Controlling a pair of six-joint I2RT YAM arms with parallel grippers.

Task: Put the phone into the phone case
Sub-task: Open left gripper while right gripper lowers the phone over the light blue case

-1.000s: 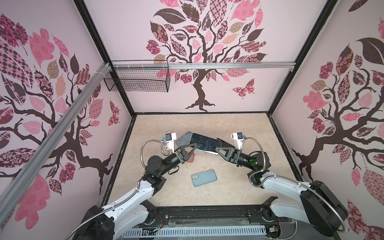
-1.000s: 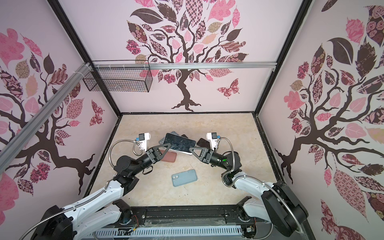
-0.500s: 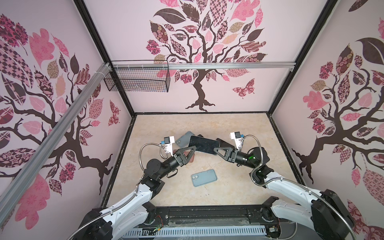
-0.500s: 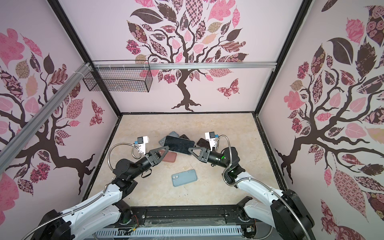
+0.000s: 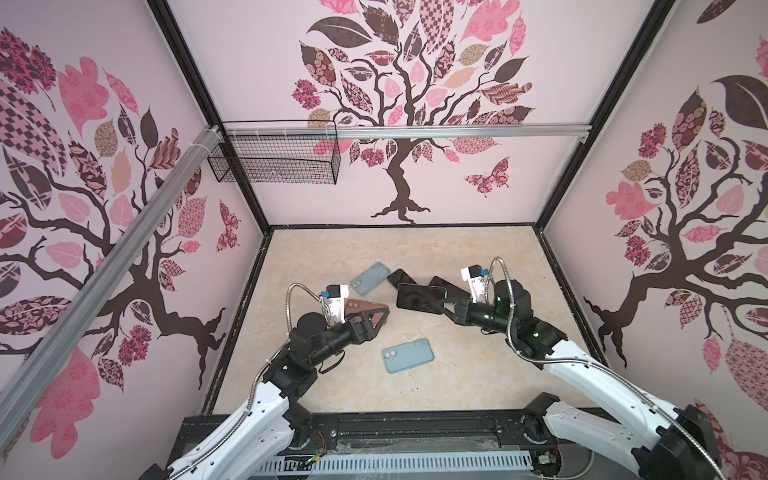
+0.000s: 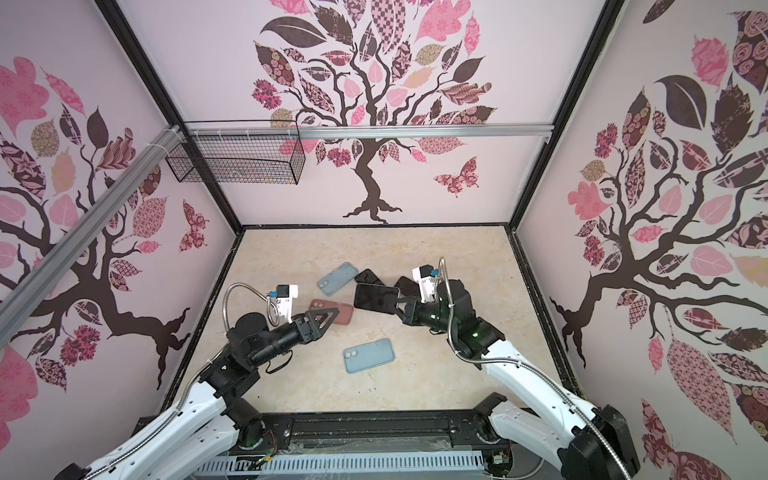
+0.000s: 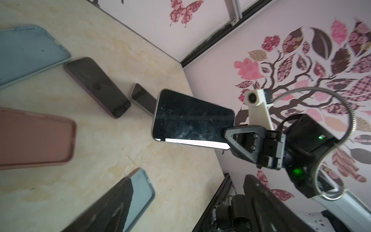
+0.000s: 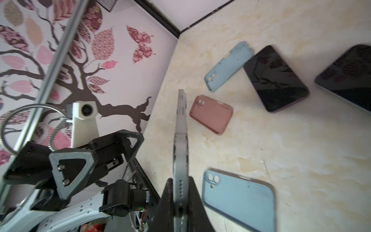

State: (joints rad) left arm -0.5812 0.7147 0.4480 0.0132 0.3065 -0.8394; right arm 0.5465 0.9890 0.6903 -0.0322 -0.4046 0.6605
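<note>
Three cases: far blue (image 5: 370, 278), pink (image 5: 358, 306), near blue (image 5: 408, 356); phone (image 5: 419, 296) in right tool (image 5: 448, 306).

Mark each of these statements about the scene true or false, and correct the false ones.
1. The right hand grips a phone by one end, clear of the table. True.
2. The left hand is shut on the pink case. False: its jaws stand open and hold nothing.
3. Three cases lie on the table. True: the pink case, a near blue case and a far blue case.
4. The gripped phone sits inside a blue case. False: it is bare, held in the air.
5. Two more phones lie flat on the table. True: a purple-edged phone and a smaller-looking phone beyond it.
</note>
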